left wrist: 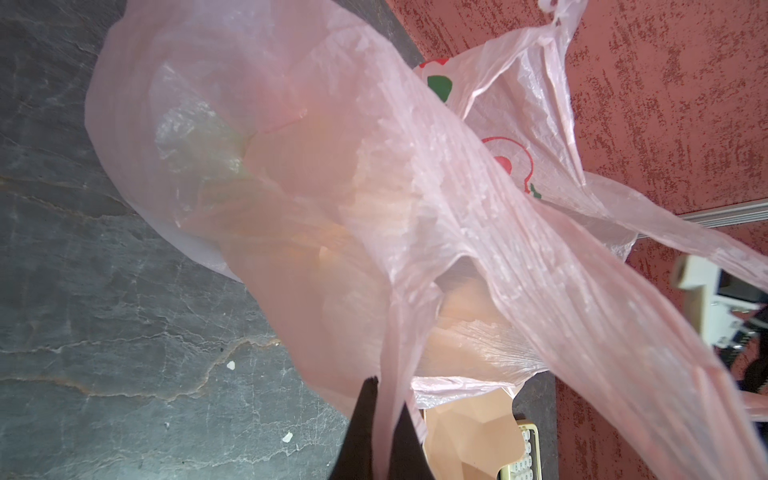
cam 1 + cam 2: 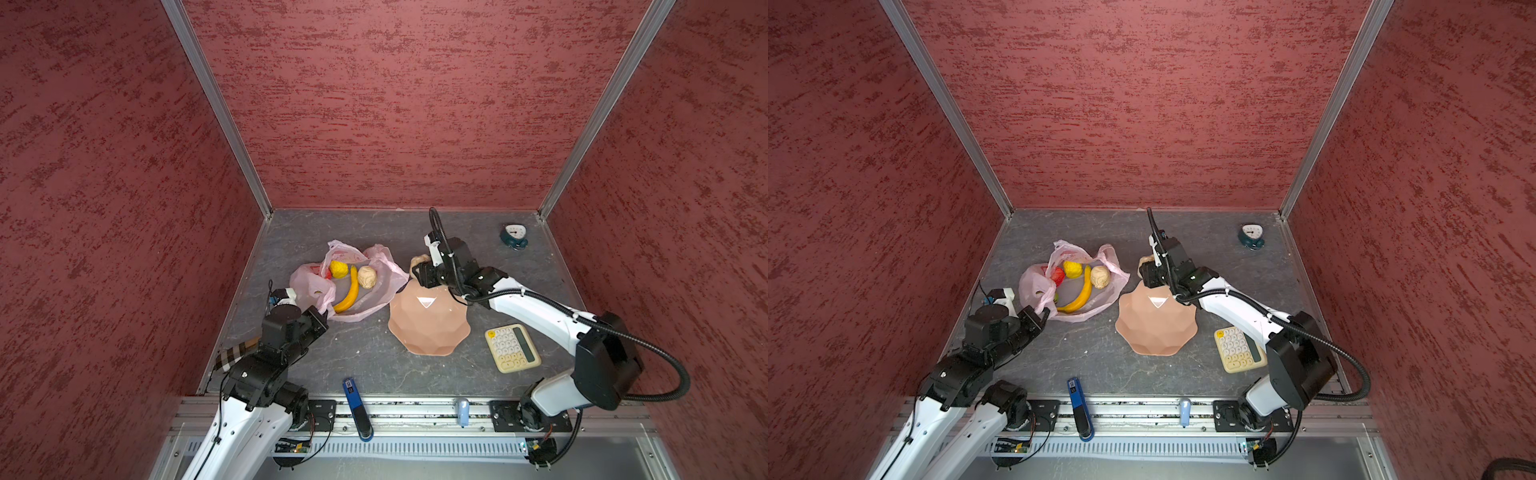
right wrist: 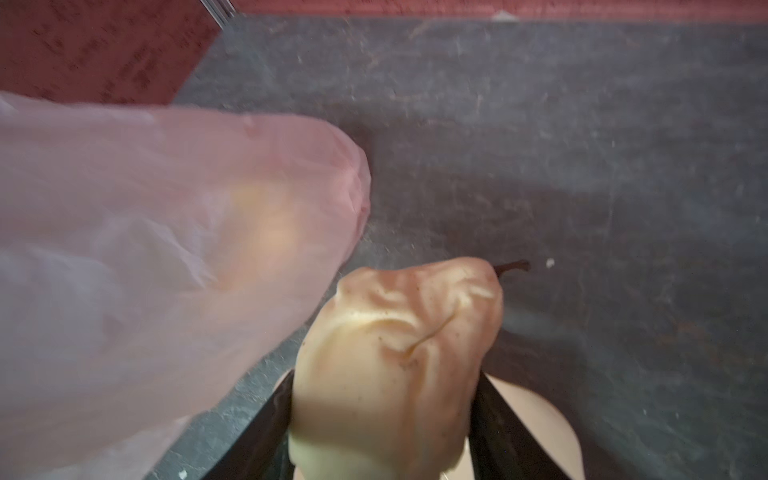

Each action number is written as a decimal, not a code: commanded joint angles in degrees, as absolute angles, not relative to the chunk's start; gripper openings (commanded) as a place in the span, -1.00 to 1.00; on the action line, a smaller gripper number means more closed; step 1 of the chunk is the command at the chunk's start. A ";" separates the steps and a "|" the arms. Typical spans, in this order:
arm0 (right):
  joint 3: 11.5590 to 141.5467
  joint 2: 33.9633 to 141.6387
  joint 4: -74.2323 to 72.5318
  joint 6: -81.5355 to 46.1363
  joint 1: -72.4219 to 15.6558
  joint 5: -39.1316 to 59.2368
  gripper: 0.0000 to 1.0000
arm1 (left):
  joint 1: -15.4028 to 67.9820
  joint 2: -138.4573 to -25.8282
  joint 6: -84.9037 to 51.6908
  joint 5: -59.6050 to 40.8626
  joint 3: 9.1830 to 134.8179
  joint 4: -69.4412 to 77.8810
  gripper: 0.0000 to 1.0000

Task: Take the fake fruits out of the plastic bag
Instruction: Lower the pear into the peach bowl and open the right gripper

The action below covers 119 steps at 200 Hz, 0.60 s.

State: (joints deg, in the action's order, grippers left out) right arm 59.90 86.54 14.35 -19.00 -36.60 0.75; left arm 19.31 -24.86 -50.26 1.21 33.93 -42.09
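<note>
A beige lumpy fruit (image 3: 395, 353) is clamped in the right gripper (image 3: 386, 376), above the far rim of the peach scalloped bowl (image 2: 428, 328). The left gripper (image 1: 384, 415) pinches a handle of the pink plastic bag (image 2: 305, 286). The bag lies open on the table left of the bowl and shows four fruits: one banana (image 2: 348, 296), one small yellow fruit (image 2: 338, 269), one beige ball (image 2: 367, 277) and one red fruit (image 2: 1057, 276).
</note>
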 commanded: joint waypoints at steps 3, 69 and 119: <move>56.52 83.59 12.83 -22.71 -36.39 -0.73 -0.36 | 19.51 -25.47 -47.88 3.23 35.83 -43.98 -0.83; 48.27 83.58 9.84 -28.68 -37.59 0.37 -0.36 | 19.16 -25.85 -47.06 2.98 35.82 -43.88 -0.83; 46.86 83.84 9.52 -30.43 -39.62 0.44 -0.32 | 19.16 -26.10 -47.19 2.41 35.29 -43.16 -0.83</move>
